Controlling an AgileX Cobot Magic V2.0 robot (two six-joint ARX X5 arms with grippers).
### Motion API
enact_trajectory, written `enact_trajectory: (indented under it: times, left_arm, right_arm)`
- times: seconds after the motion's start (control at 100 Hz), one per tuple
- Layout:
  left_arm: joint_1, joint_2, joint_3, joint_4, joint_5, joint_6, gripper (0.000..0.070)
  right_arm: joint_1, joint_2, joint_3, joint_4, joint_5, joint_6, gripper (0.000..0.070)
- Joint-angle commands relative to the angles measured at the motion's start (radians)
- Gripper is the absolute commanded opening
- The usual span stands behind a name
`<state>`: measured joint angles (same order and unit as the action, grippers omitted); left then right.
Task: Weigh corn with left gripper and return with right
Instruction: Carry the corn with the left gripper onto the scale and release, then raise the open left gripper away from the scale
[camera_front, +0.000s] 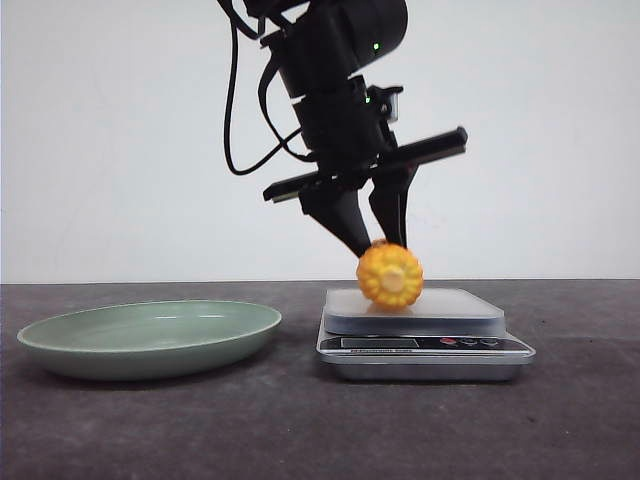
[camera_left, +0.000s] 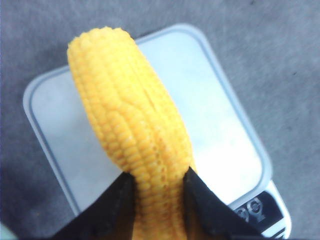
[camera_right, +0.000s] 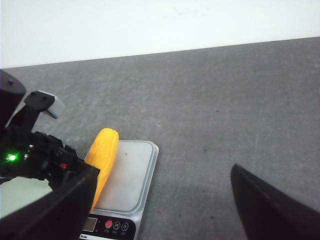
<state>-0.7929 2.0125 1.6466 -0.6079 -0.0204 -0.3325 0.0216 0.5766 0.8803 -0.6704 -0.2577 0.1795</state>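
One corn (camera_front: 390, 275) lies on the platform of the scale (camera_front: 424, 325), lengthwise toward the camera, its pale cut end facing front. The left gripper (camera_front: 366, 240) is closed on it: in the left wrist view the dark fingers (camera_left: 202, 205) pinch the cob near one end, across its width. It looks light, stiff and round, likely to roll if let go carelessly; the kernel rows should give some grip, and mid-length across the rows seems the safest hold. The right gripper (camera_right: 160, 210) hangs well apart, its fingers spread wide with nothing between them. A green plate (camera_front: 150, 337) sits on the table (camera_front: 300, 430) beside the scale, nothing blocking the way to it.
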Motion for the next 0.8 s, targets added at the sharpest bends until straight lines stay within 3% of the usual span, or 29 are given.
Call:
enact_trajectory:
  times: [0.0,0.03,0.12,0.17,0.36,0.63,0.7,0.79]
  left_arm:
    - [-0.013,0.025,0.028,0.005,0.002,0.007,0.0051]
    - [-0.013,0.025,0.028,0.005,0.002,0.007,0.0106]
    - [-0.013,0.025,0.028,0.007,0.002,0.007,0.0377]
    - [-0.013,0.025,0.028,0.006,0.002,0.007,0.0447]
    - [-0.011,0.021,0.056,-0.026,0.002,0.040,0.0445]
    - [-0.005,-0.074,0.256,-0.150,-0.034,0.119,0.0444]
    - [0.003,-0.124,0.311,-0.180,-0.096,0.184,0.0434]
    - [0.021,-0.204,0.358,-0.213,-0.265,0.271,0.0434]
  right_arm:
    - [0.003,0.003,0.018,0.004,0.003,-0.011,0.0541]
    - [0.003,0.003,0.018,0.004,0.003,-0.011,0.0541]
    - [0.003,0.003,0.018,0.003,0.003,-0.011,0.0541]
    - [0.003,0.003,0.018,0.003,0.003,-0.011,0.0541]
    - [0.003,0.003,0.018,-0.015,0.007,-0.023,0.0541]
    - [0.003,0.003,0.018,-0.035,0.022,-0.027,0.0541]
    - [0.003,0.003,0.018,-0.037,0.022,-0.026,0.0541]
    - [0.008,0.003,0.018,-0.043,0.019,-0.023,0.0541]
